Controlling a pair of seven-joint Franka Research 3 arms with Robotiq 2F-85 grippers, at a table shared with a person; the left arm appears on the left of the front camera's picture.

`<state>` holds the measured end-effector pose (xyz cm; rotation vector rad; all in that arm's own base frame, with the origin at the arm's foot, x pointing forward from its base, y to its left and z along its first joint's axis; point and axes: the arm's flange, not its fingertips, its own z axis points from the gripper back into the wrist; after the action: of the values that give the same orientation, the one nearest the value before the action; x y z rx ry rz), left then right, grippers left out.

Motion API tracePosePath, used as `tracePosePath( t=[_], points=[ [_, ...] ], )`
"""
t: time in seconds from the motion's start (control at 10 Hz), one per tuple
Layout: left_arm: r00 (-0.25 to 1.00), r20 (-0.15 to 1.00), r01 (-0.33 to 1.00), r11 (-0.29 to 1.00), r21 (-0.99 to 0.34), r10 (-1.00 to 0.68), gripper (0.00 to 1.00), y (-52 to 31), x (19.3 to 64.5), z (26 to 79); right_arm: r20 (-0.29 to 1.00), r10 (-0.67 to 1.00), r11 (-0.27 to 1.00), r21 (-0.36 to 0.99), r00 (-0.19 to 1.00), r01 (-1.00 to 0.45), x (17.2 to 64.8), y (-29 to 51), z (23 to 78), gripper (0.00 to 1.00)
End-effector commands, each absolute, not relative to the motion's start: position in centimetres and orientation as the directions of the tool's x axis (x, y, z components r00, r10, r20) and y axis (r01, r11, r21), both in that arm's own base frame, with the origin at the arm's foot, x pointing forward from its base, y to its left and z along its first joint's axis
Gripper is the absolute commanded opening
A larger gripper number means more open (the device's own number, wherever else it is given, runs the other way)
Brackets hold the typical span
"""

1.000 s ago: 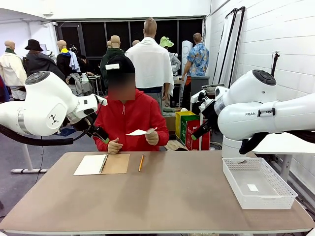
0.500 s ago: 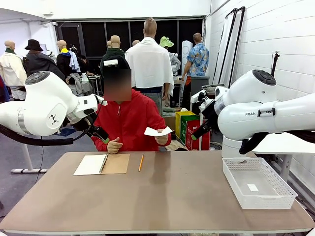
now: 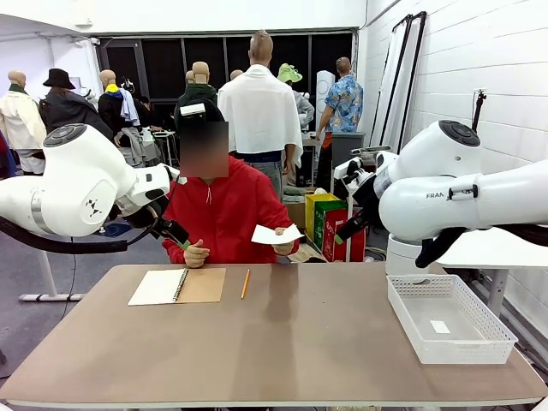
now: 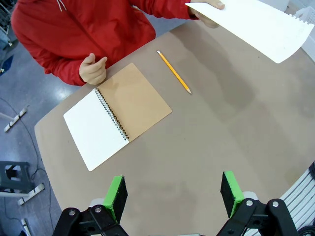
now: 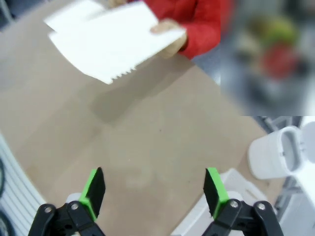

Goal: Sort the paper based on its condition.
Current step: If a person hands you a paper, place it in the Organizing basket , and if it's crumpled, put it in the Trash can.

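There is one sheet of paper [image 3: 276, 234], one spiral notebook [image 3: 177, 285], one pencil [image 3: 246, 283] and one mesh basket [image 3: 467, 351]. Two grippers show, the left gripper [image 4: 172, 191] and the right gripper [image 5: 154, 191]. One person [image 3: 224, 214] sits at 12 o'clock.

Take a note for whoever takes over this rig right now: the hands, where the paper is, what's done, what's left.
Left hand: open, above the table, holding nothing.
Right hand: open, holding nothing.
Paper: one smooth-looking sheet, held over the table's far side by the person's hand.
Done: no sheet taken yet.
Left: take the sheet, judge its condition, place it, perhaps in the basket.
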<state>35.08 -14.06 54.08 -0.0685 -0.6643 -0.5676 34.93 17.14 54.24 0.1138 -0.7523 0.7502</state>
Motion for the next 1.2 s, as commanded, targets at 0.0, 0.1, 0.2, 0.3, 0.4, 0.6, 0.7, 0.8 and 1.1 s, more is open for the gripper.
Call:
tracePosePath(
  t=[0.0, 0.1, 0.2, 0.3, 0.4, 0.6, 0.7, 0.8, 1.1],
  points=[
    [0.64, 0.605, 0.518, 0.848, 0.117, -0.474, 1.0, -14.0, 35.1, 54.1, 0.633, 0.391, 0.851, 0.029, 0.669, -0.524, 38.0, 17.1, 55.3, 1.0],
    [0.64, 0.605, 0.518, 0.848, 0.117, -0.474, 1.0, -14.0, 35.1, 54.1, 0.617, 0.298, 0.884, 0.108, 0.728, -0.454, 39.4, 16.6, 55.5, 1.0],
    [0.64, 0.605, 0.518, 0.848, 0.117, -0.474, 1.0, -14.0, 35.1, 54.1, 0.588, 0.209, 0.908, 0.18, 0.781, -0.379, 40.8, 16.0, 55.5, 1.0],
    [0.64, 0.605, 0.518, 0.848, 0.117, -0.474, 1.0, -14.0, 35.1, 54.1, 0.543, 0.113, 0.911, 0.278, 0.832, -0.305, 42.3, 15.2, 54.8, 1.0],
    [0.64, 0.605, 0.518, 0.848, 0.117, -0.474, 1.0, -14.0, 35.1, 54.1, 0.492, 0.026, 0.894, 0.379, 0.87, -0.241, 43.3, 14.4, 53.8, 1.0],
    [0.64, 0.605, 0.518, 0.848, 0.117, -0.474, 1.0, -14.0, 35.1, 54.1, 0.404, -0.103, 0.848, 0.514, 0.909, -0.132, 44.5, 13.4, 51.8, 1.0],
    [0.64, 0.605, 0.518, 0.848, 0.117, -0.474, 1.0, -14.0, 35.1, 54.1, 0.374, -0.129, 0.833, 0.544, 0.918, -0.104, 44.6, 13.2, 51.1, 1.0],
    [0.64, 0.605, 0.518, 0.848, 0.117, -0.474, 1.0, -14.0, 35.1, 54.1, 0.384, -0.109, 0.844, 0.522, 0.917, -0.118, 44.9, 13.2, 50.9, 1.0],
    [0.64, 0.605, 0.518, 0.848, 0.117, -0.474, 1.0, -14.0, 35.1, 54.1, 0.395, -0.092, 0.856, 0.5, 0.914, -0.13, 44.4, 13.2, 51.3, 1.0]
  ],
)
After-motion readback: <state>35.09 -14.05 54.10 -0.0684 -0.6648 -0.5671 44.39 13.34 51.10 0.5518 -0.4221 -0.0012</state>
